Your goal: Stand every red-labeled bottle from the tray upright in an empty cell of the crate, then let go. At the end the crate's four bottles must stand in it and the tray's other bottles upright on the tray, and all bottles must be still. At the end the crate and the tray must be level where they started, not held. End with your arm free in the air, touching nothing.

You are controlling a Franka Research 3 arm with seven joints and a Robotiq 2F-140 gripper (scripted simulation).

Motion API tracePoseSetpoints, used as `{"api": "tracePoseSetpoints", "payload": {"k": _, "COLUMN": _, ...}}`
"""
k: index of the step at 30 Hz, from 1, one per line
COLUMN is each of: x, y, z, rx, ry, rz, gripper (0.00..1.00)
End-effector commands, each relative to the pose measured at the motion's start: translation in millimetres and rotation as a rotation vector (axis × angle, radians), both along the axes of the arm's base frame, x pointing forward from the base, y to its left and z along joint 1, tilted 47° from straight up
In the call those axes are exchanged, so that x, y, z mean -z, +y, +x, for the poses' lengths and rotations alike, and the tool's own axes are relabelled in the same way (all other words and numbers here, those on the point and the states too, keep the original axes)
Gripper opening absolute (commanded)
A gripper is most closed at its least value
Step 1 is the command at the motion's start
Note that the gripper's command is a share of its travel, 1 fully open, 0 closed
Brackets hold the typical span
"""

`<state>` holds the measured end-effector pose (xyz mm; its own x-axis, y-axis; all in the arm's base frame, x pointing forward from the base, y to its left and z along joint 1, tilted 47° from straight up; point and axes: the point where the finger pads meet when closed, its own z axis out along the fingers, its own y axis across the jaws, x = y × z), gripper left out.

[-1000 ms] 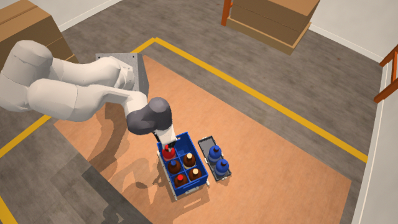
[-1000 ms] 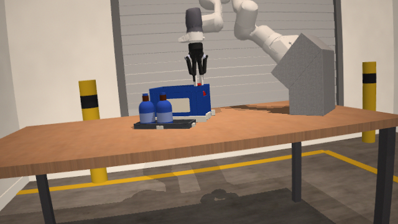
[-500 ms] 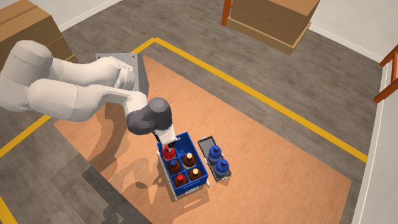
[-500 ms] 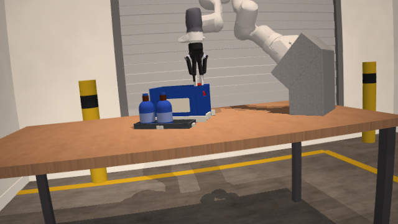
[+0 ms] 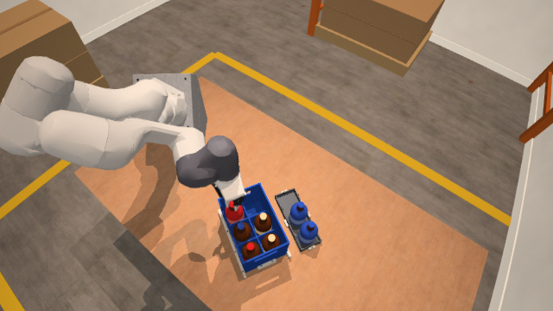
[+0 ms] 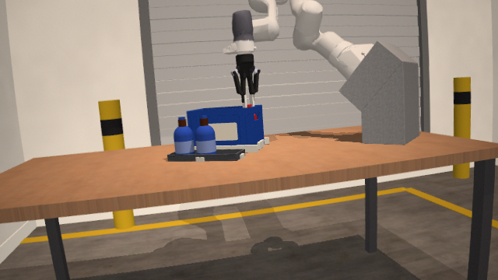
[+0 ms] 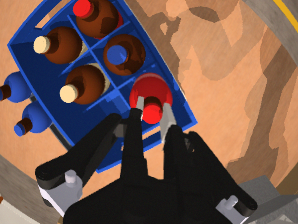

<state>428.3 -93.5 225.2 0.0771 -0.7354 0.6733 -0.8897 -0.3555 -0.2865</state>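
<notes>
Hand pointing straight down over crate, fingers clamped narrow on the red cap of the red bottle. Red bottle upright, sunk into the crate's corner cell nearest the arm's base; only cap tip showing above the crate wall in exterior view. From above, same bottle under the wrist, hand mostly hidden by the wrist.

Crate blue, six cells. Four brown bottles standing in the other cells: blue cap, red cap, two cream caps. One cell beside the red bottle bare, blue floor visible. Crate level on the counter, pale label panel on its side.

Tray dark, flat, just beside the crate, not touching as far as visible. Two blue bottles upright on it, side by side, brown necks in exterior view. Far end of tray bare.

Grey pedestal at counter's back corner carrying the white arm. Yellow-black bollards behind, yellow floor line, cardboard boxes on a pallet.
</notes>
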Motion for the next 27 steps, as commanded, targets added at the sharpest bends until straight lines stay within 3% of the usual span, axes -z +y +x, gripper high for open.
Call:
{"api": "tracePoseSetpoints", "payload": {"k": 1, "x": -1.6, "y": 1.7, "z": 3.6, "rx": -0.004, "ry": -0.011, "rz": 0.004, "gripper": 0.00}}
{"api": "tracePoseSetpoints", "payload": {"k": 27, "x": 5.1, "y": -4.2, "z": 8.7, "rx": -0.004, "ry": -0.011, "rz": 0.004, "gripper": 0.00}}
